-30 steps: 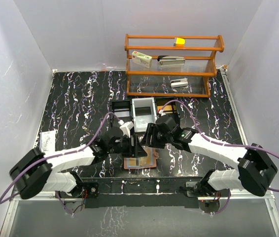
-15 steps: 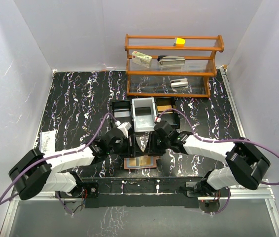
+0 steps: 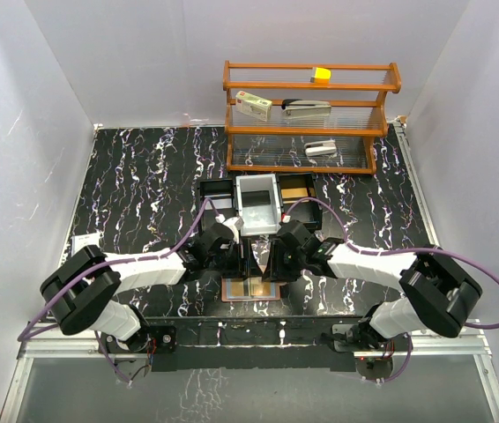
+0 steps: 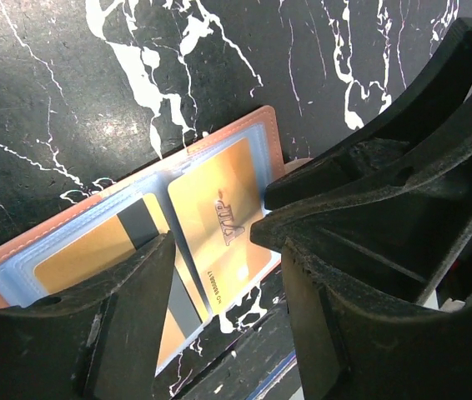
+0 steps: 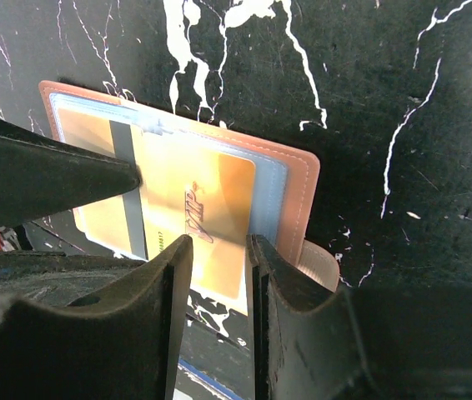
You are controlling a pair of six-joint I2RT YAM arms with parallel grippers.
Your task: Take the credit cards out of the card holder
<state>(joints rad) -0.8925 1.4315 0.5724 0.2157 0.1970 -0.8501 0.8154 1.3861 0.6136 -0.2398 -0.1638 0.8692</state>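
The salmon-pink card holder (image 3: 251,290) lies open and flat near the table's front edge. Its pale blue pockets hold yellow-orange credit cards (image 4: 219,212). One card, marked VIP (image 5: 194,208), sits in the right pocket, and another with a dark stripe (image 4: 82,258) sits in the other pocket. My left gripper (image 4: 228,321) is open and straddles the holder's near side, with one fingertip (image 5: 94,177) by the stripe. My right gripper (image 5: 217,292) hangs over the VIP card. Its jaws are a narrow gap apart and clamp nothing. The snap tab (image 5: 321,265) peeks out beside it. Both grippers (image 3: 239,258) (image 3: 271,264) meet above the holder.
A black three-part tray (image 3: 217,192) with a grey bin (image 3: 258,207) stands just behind the grippers. Farther back is a wooden shelf (image 3: 311,132) with a pale green-and-white box (image 3: 254,106), a stapler (image 3: 307,107) and a yellow block (image 3: 321,75). A paper label (image 3: 82,240) lies left.
Both grippers have come down over the card holder, the left elbow shifting right and forward. The right gripper's jaws have narrowed over the VIP card.
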